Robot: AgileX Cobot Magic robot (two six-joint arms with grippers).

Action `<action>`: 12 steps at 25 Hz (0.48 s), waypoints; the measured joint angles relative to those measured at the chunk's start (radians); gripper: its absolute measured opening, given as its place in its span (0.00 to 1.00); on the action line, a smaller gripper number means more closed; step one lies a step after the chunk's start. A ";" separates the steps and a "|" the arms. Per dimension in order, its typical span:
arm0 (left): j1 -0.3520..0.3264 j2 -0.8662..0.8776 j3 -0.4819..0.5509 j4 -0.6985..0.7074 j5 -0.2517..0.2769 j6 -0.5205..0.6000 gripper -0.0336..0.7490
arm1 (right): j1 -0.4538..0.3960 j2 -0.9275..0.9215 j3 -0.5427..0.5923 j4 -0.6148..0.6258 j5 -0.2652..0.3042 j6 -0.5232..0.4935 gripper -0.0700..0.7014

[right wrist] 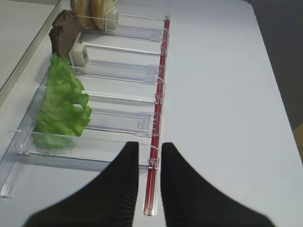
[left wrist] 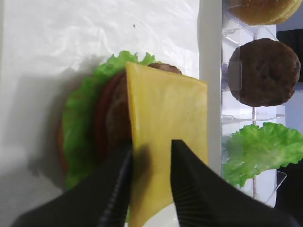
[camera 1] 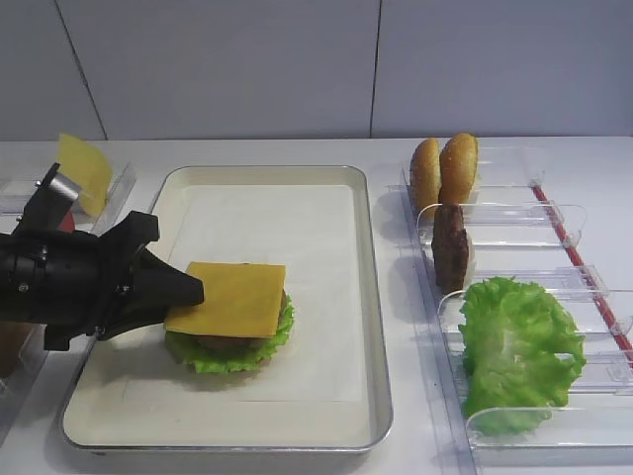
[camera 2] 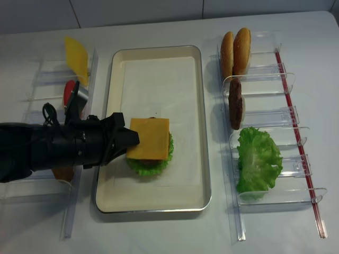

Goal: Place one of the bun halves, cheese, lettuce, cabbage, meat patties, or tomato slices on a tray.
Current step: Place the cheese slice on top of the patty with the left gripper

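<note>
Left wrist: smooth square cheese (left wrist: 165,127) tops frilly lettuce (left wrist: 78,123); patty grainy.

The cheese (left wrist: 165,127) is smooth and faintly glossy. The tray (camera 1: 368,297) looks like cream enamelled metal, lined with matt white paper (camera 1: 297,228). The racks (right wrist: 118,123) are clear glossy plastic. The patty (left wrist: 262,71) is rough and grainy; the lettuce (camera 1: 519,346) crinkled.

a thin square yellow-orange cheese slice (camera 1: 229,299) lies flat atop a stack of patty and frilly green lettuce (camera 1: 229,351) on the cream-white rectangular metal tray (camera 1: 368,297).
</note>
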 joint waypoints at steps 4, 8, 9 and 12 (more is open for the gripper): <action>0.000 0.000 0.000 0.000 0.002 0.000 0.36 | 0.000 0.000 0.000 0.000 0.000 0.000 0.29; 0.000 0.000 0.000 0.000 0.009 0.000 0.37 | 0.000 0.000 0.000 0.000 0.000 0.000 0.29; 0.000 0.000 0.000 0.000 0.010 0.000 0.37 | 0.000 0.000 0.000 0.000 0.000 0.000 0.29; 0.000 0.000 0.000 0.000 0.013 0.000 0.38 | 0.000 0.000 0.000 0.000 0.000 0.000 0.29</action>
